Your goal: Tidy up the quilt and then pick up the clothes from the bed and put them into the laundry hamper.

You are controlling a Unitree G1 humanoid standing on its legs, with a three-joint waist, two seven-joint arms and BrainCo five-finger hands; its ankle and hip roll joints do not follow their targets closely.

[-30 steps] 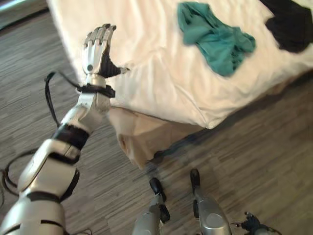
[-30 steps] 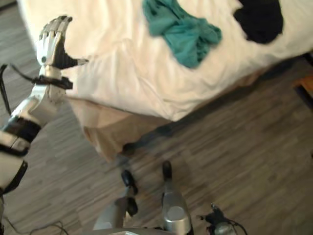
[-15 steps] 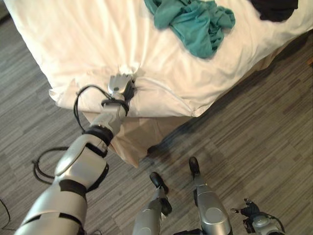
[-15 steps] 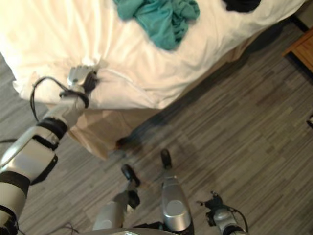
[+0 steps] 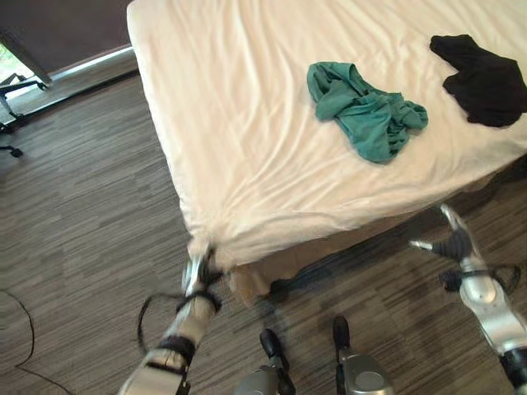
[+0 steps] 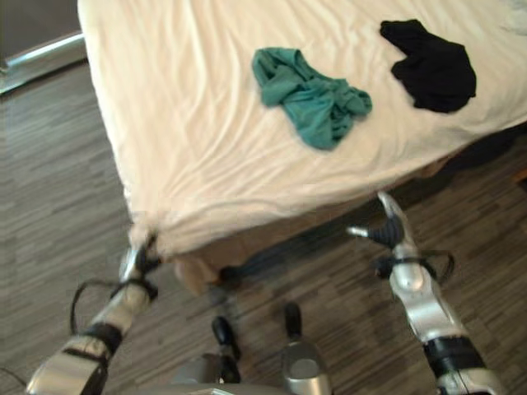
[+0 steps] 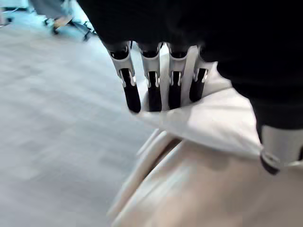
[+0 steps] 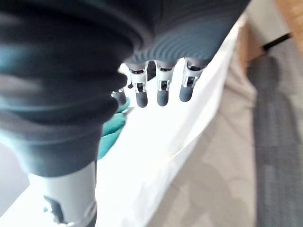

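The cream quilt [image 5: 247,148] lies spread over the bed with light wrinkles. My left hand [image 5: 196,271] is low at the bed's near corner, and its fingers [image 7: 142,90] and thumb are spread open at the quilt's corner [image 7: 213,123]. A teal garment [image 5: 366,111] lies bunched in the middle of the quilt. A black garment [image 5: 482,78] lies further right. My right hand [image 5: 453,240] hovers off the bed's near edge, below the black garment. Its fingers [image 8: 161,90] are straight and hold nothing.
A beige bed skirt [image 5: 329,247] hangs under the quilt's near edge. Dark wood-plank floor [image 5: 82,206] runs round the bed. A black wheeled stand [image 5: 12,86] is at the far left, and a wooden piece of furniture [image 8: 289,19] stands beside the bed.
My left hand came down open onto the quilt, closed on its edge and has now opened low at the bed's corner. The quilt lies flatter. The right hand has risen towards the bed. The camera shifted.
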